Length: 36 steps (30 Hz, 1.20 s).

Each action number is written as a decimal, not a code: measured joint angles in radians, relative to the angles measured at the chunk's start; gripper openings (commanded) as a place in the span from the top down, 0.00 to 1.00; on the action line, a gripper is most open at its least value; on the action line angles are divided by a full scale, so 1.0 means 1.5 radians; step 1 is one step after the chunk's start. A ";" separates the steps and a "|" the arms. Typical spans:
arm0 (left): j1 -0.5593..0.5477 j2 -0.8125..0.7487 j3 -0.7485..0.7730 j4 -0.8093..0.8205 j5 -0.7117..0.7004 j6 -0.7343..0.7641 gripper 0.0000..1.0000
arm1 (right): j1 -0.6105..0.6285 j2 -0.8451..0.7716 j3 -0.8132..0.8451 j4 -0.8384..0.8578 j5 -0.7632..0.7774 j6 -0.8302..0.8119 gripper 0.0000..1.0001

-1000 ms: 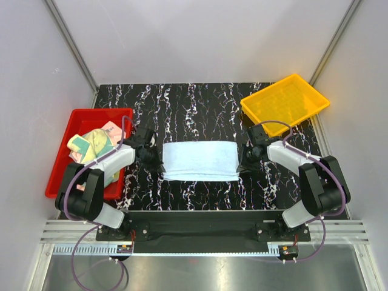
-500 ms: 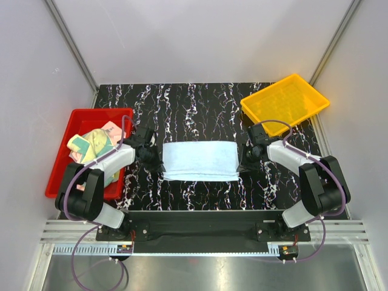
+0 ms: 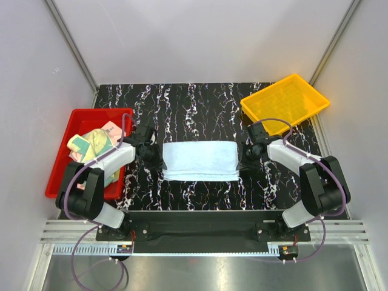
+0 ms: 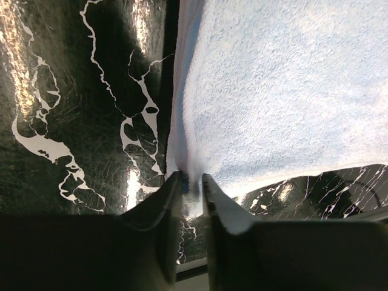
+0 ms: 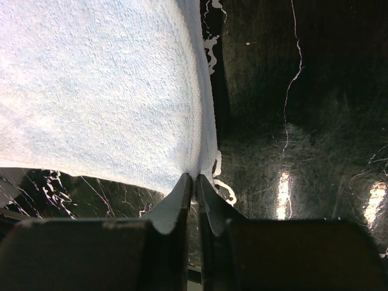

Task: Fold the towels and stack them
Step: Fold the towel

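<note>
Soft and floppy by its look, the light blue towel (image 3: 200,160) wants corner holds: left gripper (image 3: 160,162) at its nine o'clock, right gripper (image 3: 242,161) at three, both pinching its hem.

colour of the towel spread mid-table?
Light blue towel, plain with no pattern; shows best in the top external view.
</note>
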 measured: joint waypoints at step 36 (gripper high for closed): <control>-0.044 -0.070 0.027 -0.051 0.001 -0.018 1.00 | 0.000 -0.128 0.004 -0.063 -0.006 0.003 1.00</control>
